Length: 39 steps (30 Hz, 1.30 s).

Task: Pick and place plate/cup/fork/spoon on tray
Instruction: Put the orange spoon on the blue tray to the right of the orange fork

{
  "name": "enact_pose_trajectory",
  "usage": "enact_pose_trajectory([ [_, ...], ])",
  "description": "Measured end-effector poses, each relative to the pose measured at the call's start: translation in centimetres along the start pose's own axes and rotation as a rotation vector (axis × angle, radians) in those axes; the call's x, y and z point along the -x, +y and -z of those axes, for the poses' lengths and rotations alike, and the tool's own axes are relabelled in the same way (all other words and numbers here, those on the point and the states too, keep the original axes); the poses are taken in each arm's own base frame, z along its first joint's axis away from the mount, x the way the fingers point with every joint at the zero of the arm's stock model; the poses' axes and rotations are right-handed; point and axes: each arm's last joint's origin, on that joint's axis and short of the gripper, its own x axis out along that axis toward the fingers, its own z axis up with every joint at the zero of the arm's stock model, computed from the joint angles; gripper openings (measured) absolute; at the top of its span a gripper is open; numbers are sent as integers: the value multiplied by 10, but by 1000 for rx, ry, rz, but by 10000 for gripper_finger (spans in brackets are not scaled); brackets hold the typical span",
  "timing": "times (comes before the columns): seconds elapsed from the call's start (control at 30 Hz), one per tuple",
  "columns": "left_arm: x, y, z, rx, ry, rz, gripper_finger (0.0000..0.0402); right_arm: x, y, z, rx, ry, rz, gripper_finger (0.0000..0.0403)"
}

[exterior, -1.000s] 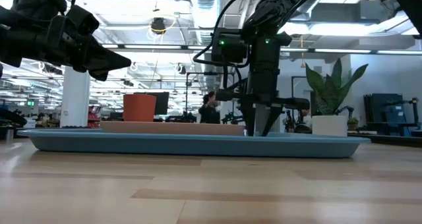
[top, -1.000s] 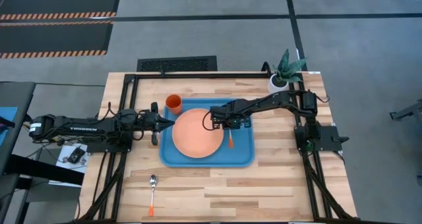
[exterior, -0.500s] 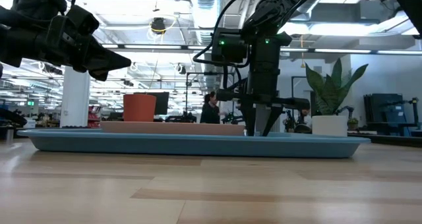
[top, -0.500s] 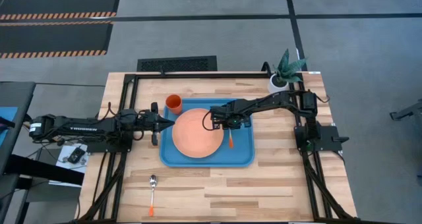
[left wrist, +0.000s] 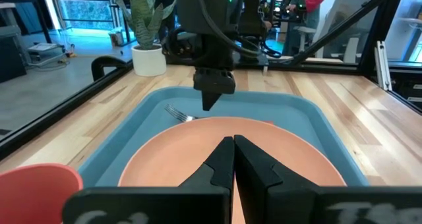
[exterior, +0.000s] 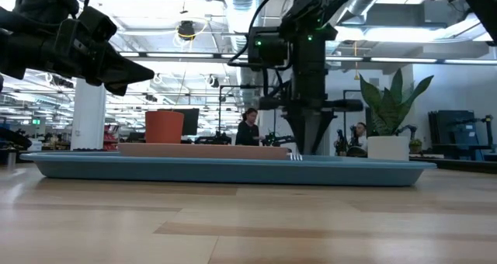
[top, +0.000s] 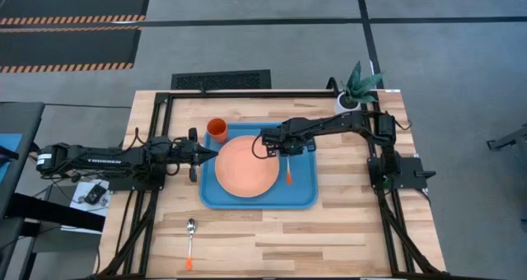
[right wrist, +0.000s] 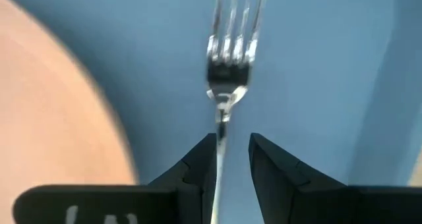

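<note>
The blue tray (top: pixel 305 196) holds the salmon-orange plate (top: pixel 245 166) and, to the plate's right, the fork (top: pixel 288 175), lying flat with its tines (right wrist: pixel 229 56) toward the far edge. The orange cup (top: pixel 216 130) stands at the tray's far left corner. The spoon (top: pixel 190 240) lies on the table near the front edge. My right gripper (top: pixel 278 148) points down just above the fork's tine end, its fingers a narrow gap apart (right wrist: pixel 232 145). My left gripper (top: pixel 212 152) is shut and empty, held level over the tray's left rim, pointing at the plate (left wrist: pixel 290 151).
A white pot with a green plant (top: pixel 356 91) stands at the table's far right corner, beside the right arm's base. Black frame rails (top: pixel 156 123) run along the table's left, far and right sides. Bare wood lies in front of the tray.
My right gripper has gone up and a little toward the table's far edge, away from the fork. The fork stays flat on the tray beside the plate.
</note>
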Motion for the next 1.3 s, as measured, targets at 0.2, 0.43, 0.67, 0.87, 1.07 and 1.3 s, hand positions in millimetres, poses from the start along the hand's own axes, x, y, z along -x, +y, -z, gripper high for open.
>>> enact_pose_trajectory([
  [0.2, 0, 0, 0, 0, 1, 0, 0, 0, -4, 4, 69, 19, 46, 100],
  [0.43, 0, 0, 3, -2, 27, 0, 0, 23, -12, 42, 362, -54, 114, 10],
  [0.67, 0, 0, 2, 69, 23, 8, 0, 35, -27, 79, 531, -271, -257, 7],
  [0.87, 1, -6, 3, 94, 44, 193, 0, 34, -60, 94, 637, -495, -561, 9],
  [1.07, -2, -16, -3, 141, 186, 230, 0, 21, -92, 96, 697, -645, -711, 5],
  [1.3, 4, -46, -22, 216, 415, 254, 0, 10, -110, 99, 757, -675, -709, 11],
])
